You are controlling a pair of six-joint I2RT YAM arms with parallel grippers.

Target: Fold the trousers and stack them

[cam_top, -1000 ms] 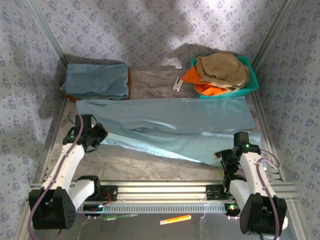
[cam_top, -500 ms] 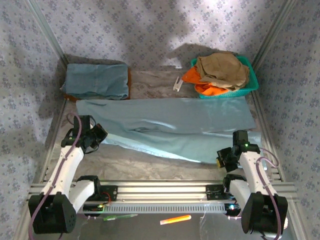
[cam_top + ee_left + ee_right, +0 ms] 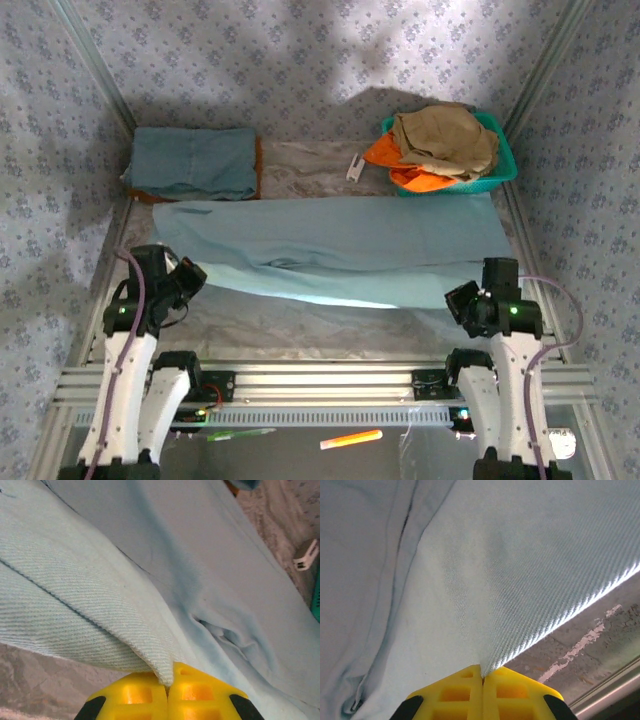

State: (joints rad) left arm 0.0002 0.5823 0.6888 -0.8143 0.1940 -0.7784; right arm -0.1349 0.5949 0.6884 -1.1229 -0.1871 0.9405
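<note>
Just beyond the left end of the trousers (image 3: 330,245) sits a folded blue-grey garment (image 3: 195,162), touching their far edge. The trousers themselves lie spread lengthwise across the table (image 3: 300,328).

At their near left corner the left gripper (image 3: 190,278) is clenched on the cloth. The left wrist view shows its yellow fingers (image 3: 135,695) pressed together with the trousers' hem pinched between them and drawn up off the table.

Past the middle of the far edge lies a small white object (image 3: 355,167), a little apart from the cloth.

At the near right corner the right gripper (image 3: 458,298) is likewise clamped on the hem, its 2 yellow fingers (image 3: 515,695) closed on the fabric.

Beyond the right end stands a green basket (image 3: 507,160) holding a tan garment (image 3: 445,140) over an orange one (image 3: 385,152).
</note>
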